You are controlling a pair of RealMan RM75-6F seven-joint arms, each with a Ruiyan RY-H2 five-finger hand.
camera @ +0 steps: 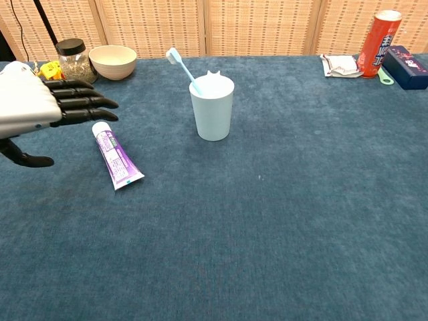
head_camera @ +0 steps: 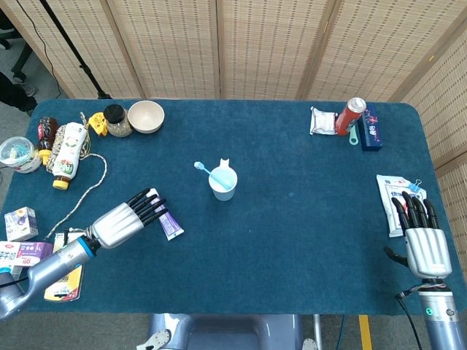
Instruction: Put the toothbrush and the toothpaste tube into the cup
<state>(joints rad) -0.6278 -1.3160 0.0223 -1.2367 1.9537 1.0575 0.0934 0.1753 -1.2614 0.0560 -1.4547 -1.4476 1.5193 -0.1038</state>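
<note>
Pale blue plastic cup (camera: 212,107) stands mid-table on napped blue cloth (camera: 281,221), light blue toothbrush (camera: 182,69) leaning inside. Purple-and-white toothpaste tube (camera: 117,156) lies flat nearby. My left hand (camera: 30,110), fingers straight and apart, empty, hovers probably just above its cap: pinch the soft middle. Right hand (head_camera: 425,248) idle, spread.

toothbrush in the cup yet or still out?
In. The toothbrush stands handle-down in the cup, leaning left with its bristle end above the rim. The toothpaste tube lies flat on the table.
</note>
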